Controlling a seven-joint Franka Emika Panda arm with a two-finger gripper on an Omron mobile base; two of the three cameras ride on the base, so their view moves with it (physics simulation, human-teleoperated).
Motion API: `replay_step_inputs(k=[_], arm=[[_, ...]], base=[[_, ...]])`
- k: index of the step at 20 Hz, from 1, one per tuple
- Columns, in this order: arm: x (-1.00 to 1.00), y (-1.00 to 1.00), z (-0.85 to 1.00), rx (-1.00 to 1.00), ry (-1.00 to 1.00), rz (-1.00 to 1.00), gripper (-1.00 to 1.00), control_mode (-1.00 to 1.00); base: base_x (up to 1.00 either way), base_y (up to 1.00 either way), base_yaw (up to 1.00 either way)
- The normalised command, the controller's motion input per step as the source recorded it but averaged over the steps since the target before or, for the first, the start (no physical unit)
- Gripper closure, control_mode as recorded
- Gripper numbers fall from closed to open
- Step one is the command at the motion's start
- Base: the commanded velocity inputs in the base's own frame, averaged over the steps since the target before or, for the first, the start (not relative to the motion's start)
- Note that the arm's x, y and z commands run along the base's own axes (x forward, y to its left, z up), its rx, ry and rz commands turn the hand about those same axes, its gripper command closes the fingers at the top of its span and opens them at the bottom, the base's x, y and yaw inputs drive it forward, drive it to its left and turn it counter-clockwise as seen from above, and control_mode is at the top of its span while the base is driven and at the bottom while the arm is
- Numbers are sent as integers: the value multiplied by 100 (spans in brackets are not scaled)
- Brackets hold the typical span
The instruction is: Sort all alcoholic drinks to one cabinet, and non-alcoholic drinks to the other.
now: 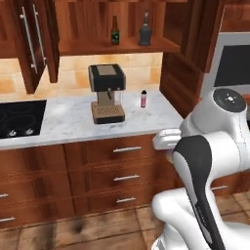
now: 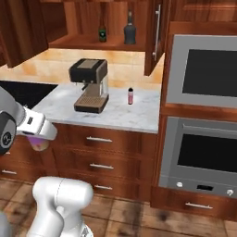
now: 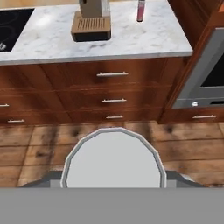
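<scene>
Okay, so the purple can (image 2: 39,143) is the tricky one. In the right base view it's mostly tucked under the white hand, out in front of the drawers (image 2: 99,139) and below desk (image 1: 63,122) level. Just a bit of purple and tan pokes out, so I can't tell its tilt from there. In the left base view the arm's own body blocks it almost completely.

The hand view fills in the rest. You're looking straight at the can's round silver top, so its long axis runs along the camera's line of sight, top end toward the hand. The fingers (image 3: 178,178) are partway open and clamped on either side of the can. Only grey slivers of them peek out, and the lower part is cut off.

The slim pink bottle (image 1: 143,98) stands upright on the desk, just right of the coffee machine (image 1: 106,93). The hand view crops its cap off.

Both base views show the open cabinet (image 1: 97,47) above. The green beer bottle (image 1: 114,30) and the dark grey bottle (image 1: 144,30) stand upright side by side on its shelf, necks up. The labels are too small to read. The right base view also shows the wall ovens (image 2: 203,69), which the left one barely catches.
</scene>
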Motion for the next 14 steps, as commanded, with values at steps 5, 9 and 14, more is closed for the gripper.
replay_step_inputs(k=[5, 9, 14], arm=[[0, 0, 0, 0, 0, 0, 100, 100], [0, 0, 0, 0, 0, 0, 100, 100], [0, 0, 0, 0, 0, 0, 100, 100]], base=[[-38, 100, 0], [-29, 100, 0], [-9, 100, 0]])
